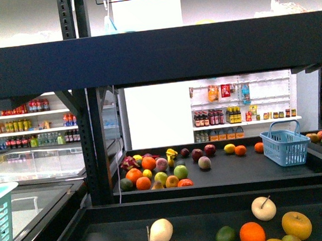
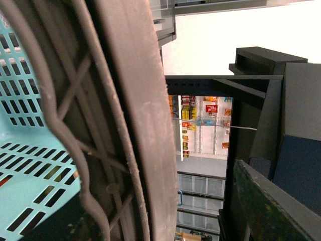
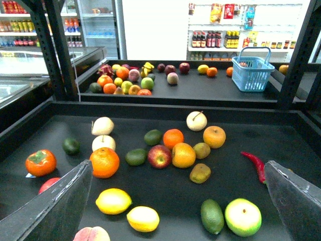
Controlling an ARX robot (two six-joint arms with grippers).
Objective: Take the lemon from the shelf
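Just beside the big orange (image 3: pixel 105 162), on the side toward the right end effector (image 3: pixel 176 165), 2 yellow lemons lie on the dark deck of the shelf (image 3: pixel 165 108). The first lemon (image 3: pixel 114 201) sits closest to the orange and the second lemon (image 3: pixel 143 219) lies a little beyond it; whether the 2 touch cannot be told. Each is probably light and firm, with a waxy rind that could slip and a rounded body that may roll. A hold across the fat middle, not the tapered tips, looks safest. The right end effector's 2 fingers are spread wide. The left end effector (image 2: pixel 130 150) has its view filled by the grey handle of 1 teal basket (image 2: pixel 30 150); its state cannot be told. Further from the orange lies 1 red chilli (image 3: pixel 255 164).
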